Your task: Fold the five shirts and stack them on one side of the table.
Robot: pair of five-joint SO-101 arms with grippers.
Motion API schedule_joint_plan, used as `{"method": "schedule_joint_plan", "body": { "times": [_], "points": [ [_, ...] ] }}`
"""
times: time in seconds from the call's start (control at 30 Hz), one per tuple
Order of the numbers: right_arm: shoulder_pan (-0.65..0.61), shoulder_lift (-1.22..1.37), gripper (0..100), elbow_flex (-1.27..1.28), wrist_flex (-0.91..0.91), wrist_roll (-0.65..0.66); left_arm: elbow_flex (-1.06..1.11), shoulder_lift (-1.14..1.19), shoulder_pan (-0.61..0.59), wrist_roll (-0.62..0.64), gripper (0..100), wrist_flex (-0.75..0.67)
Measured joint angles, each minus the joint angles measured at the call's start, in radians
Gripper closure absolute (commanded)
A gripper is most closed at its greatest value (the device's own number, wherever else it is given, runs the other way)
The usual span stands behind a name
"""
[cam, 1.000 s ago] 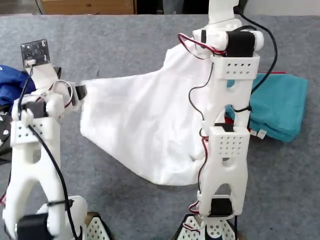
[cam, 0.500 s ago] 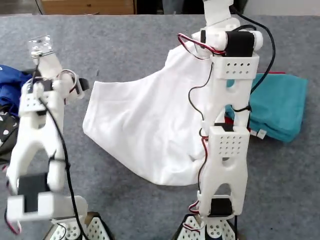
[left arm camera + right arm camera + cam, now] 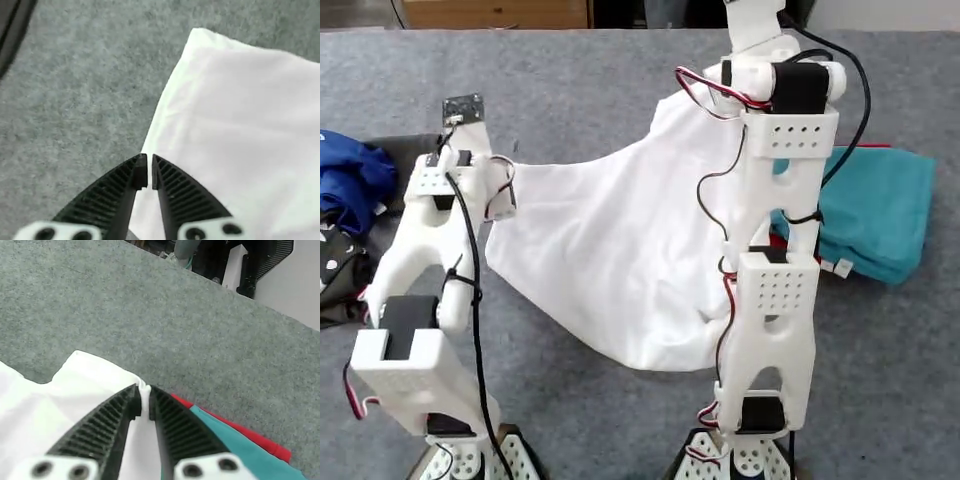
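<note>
One shirt in hand: the white shirt [image 3: 610,250], lying half-spread on the table [image 3: 570,80] between the two arms. My read of the step: squaring it up before the first fold.

Right gripper [image 3: 144,407] is pinched on a far corner, with white cloth visible between the jaws. Left gripper [image 3: 148,172] sits at the shirt's opposite edge, jaws down to a thin slit. Can't tell if any cloth is caught there.

Done pile is on the right side: a folded teal shirt [image 3: 880,210] with a red shirt [image 3: 235,435] peeking out beneath. The pinched white corner is just beside that pile. Blue shirt [image 3: 350,180] is bunched at the left edge with a dark cloth [image 3: 335,270] next to it, both unfolded. Looks like two down, three to go.

Orientation: the upper edge runs across the table from left gripper to right gripper, slanting to the far side at the right end. I take that as the long axis. The rest of the cloth sags toward the arm bases, lowest lobe near the right arm's base. It's wrinkled, not a flat rectangle. Collar vs hem: can't tell.

Next move needs a confirmed left grip on the edge, then an even pull at both ends to take out the slack and lay it flat. An uneven pull would likely skew it or drag the corner onto the pile.
</note>
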Motion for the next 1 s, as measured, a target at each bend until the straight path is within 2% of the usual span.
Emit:
{"method": "schedule_joint_plan", "body": {
  "times": [0.37, 0.47, 0.83, 1.0],
  "points": [
    [0.000, 0.000, 98.5, 0.000, 0.000, 0.000, 0.199, -0.020, 0.023, -0.002, 97, -0.040],
    [0.000, 0.000, 98.5, 0.000, 0.000, 0.000, 0.233, -0.055, 0.023, -0.003, 97, 0.005],
    [0.054, -0.003, 98.5, 0.074, 0.000, 0.109, 0.477, -0.368, 0.023, -0.002, 97, 0.051],
    [0.041, -0.035, 98.5, 0.227, 0.000, 0.192, 0.450, -0.434, 0.023, -0.002, 86, 0.052]
  ]
}}
